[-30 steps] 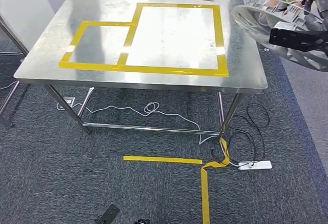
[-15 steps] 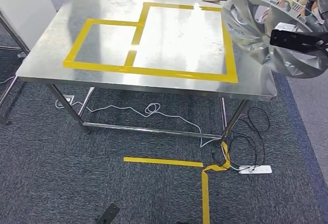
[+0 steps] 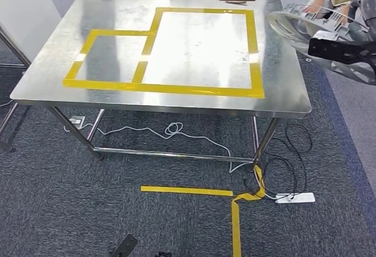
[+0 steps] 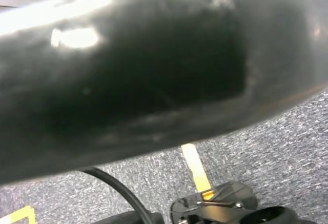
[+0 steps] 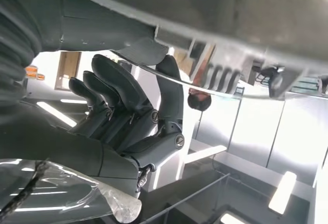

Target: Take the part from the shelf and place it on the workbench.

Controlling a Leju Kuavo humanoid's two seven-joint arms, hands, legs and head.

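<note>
Your right robot hand (image 5: 127,126) grips the silver part (image 3: 310,33), held in the air just beside the table (image 3: 284,86), off its far right corner. Left robot hand: cannot tell.

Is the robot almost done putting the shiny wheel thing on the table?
Partly. The part is already off the shelf; the right hand holds it, fingers under its rim, out past the workbench's right edge. Left to do: bring it over the top and set it down, maybe inside the yellow tape frame.
</note>
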